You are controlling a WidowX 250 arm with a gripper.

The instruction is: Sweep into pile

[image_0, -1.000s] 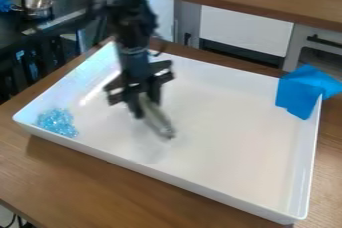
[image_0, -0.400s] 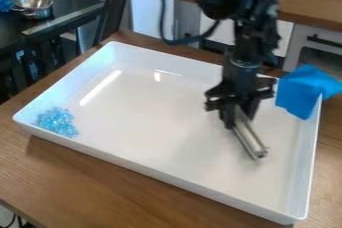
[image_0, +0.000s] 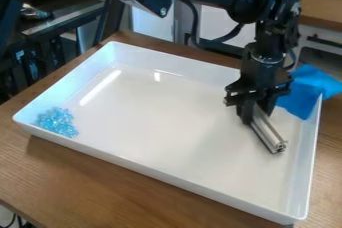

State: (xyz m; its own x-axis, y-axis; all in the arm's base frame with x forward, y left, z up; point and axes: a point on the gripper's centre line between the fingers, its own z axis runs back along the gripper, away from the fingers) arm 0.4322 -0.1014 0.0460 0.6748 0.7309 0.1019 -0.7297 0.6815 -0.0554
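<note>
Claw [image_0: 253, 115] over the right part of the white tray [image_0: 159, 171], pinching a metal bar [image_0: 268, 132]. Blue beads [image_0: 57, 122] bunched in the tray's left corner as viewed, by the walls, well apart from bar and claw.

Bearing: from the claw, beads lie across the tray, almost straight left in the view and a touch nearer the camera. Bar's long axis slants from the claw down and right, toward the camera; its free end points away from the beads. So the bar stands broadly crosswise to the line joining claw and beads. Whether its underside meets the tray floor, cannot tell.

Judgement: beads already read as one loose pile, so the sweep looks mostly or wholly done. If more tidying is wanted, bar must cross leftward and come down by the pile's outer edge, long side facing the beads. From the present side, a leftward push would press them into the corner; too hard or too low could jam them or ride over.

Blue cloth [image_0: 302, 91] draped at the tray's far right corner, close by the claw. Tray sits on a wooden surface [image_0: 100, 187].
</note>
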